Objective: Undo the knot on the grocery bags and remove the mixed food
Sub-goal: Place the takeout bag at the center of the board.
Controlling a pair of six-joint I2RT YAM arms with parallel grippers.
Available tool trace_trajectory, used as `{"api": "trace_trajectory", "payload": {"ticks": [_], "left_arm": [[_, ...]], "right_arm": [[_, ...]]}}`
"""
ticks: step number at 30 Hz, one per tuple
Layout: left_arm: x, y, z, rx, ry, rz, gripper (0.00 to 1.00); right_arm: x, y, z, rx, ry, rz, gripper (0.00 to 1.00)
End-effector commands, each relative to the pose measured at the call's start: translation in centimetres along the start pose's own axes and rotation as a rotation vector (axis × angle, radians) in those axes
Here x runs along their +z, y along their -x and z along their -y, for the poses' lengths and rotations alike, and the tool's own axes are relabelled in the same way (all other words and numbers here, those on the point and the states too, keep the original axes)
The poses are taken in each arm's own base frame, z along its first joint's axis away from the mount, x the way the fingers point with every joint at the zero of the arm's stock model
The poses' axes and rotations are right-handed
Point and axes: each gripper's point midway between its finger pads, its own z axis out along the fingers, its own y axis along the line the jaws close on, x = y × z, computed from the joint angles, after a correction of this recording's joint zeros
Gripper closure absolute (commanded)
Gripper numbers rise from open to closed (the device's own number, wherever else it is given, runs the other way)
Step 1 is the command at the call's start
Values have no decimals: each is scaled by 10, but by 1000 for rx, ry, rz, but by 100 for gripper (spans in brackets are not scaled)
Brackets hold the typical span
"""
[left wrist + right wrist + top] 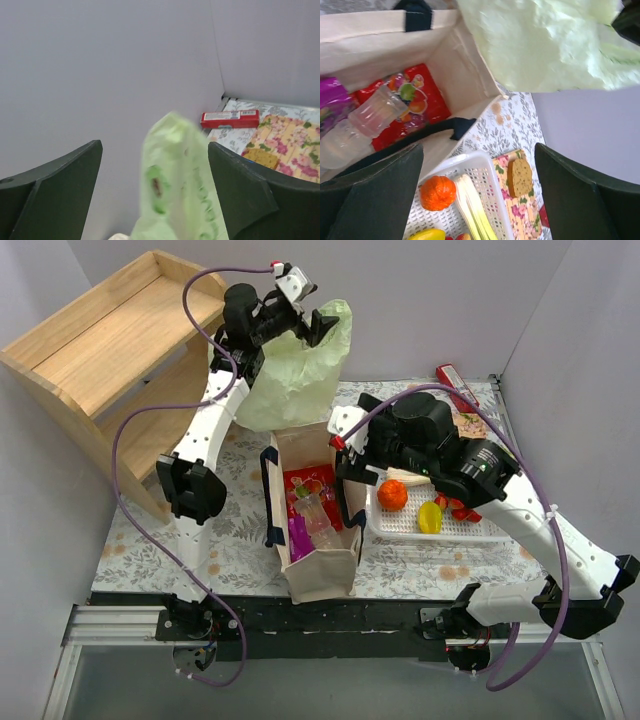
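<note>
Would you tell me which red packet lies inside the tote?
The fruit-printed packet, beneath the bottle in the tote; the plain packet lies out on the table.

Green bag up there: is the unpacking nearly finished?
Partly. Orange fruit and yellow pepper already lie in the white basket. The left tool stands open around the top of the green bag. The tote still holds a bottle and snack packets.

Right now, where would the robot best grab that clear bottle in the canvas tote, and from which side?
The clear bottle lies flat on the red packet inside the tote, walls all round. So probably come straight down through the open top and pinch across its ribbed middle.
</note>
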Motion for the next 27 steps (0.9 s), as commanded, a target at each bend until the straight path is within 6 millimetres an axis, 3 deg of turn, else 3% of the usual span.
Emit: {"api": "trace_trajectory", "payload": {"ticks": [1,3,4,5,7,8,10,11,12,13,14,15,17,18,19,20,22,23,24,26,27], "left_arm": [[-4,80,5,81,27,151,9],[-8,104,13,80,10,188,7],[-19,131,18,92,2,221,7],[-22,129,22,67,-4,207,7],[-38,145,30,45,-7,205,6],[-61,177,38,58,-3,225,6],[-74,139,56,-20,-14,119,6],[-107,176,69,11,-1,149,6],[-114,126,84,-57,-9,48,6],[-131,127,93,-60,1,35,6],[-145,115,105,-79,-5,-21,6],[-170,126,118,-67,2,-31,6],[-195,69,146,-165,-16,-196,5],[-213,72,156,-164,-13,-208,4],[-224,40,172,-217,-31,-295,4],[-232,34,177,-225,-29,-315,4],[-247,11,190,-235,-31,-372,4],[-251,5,191,-234,-19,-389,4],[-254,-1,191,-229,-7,-399,4],[-257,-8,186,-218,35,-415,3],[-257,-10,183,-212,49,-415,3]], "right_arm": [[-3,-1,38,72,-174,16,2],[3,-13,36,93,-170,-17,2],[9,-21,31,104,-156,-37,2],[14,-24,28,117,-146,-42,2],[24,-33,17,140,-104,-46,2],[29,-31,14,144,-88,-23,2],[37,-33,11,148,-80,-13,2],[43,-32,10,153,-74,-3,2],[46,-32,11,161,-73,-3,2],[49,-32,13,178,-75,-1,2],[56,-33,13,190,-68,-9,2],[60,-36,12,202,-59,-24,2],[72,-48,7,236,-44,-70,2],[77,-56,3,248,-39,-92,2],[83,-64,-1,256,-29,-116,2],[86,-71,-3,259,-31,-134,4],[96,-81,-9,261,-10,-166,19],[100,-74,-18,260,51,-133,28],[101,-59,-14,215,87,-81,46],[110,-42,-32,176,228,-2,79],[114,-33,-32,166,245,28,98]]}}
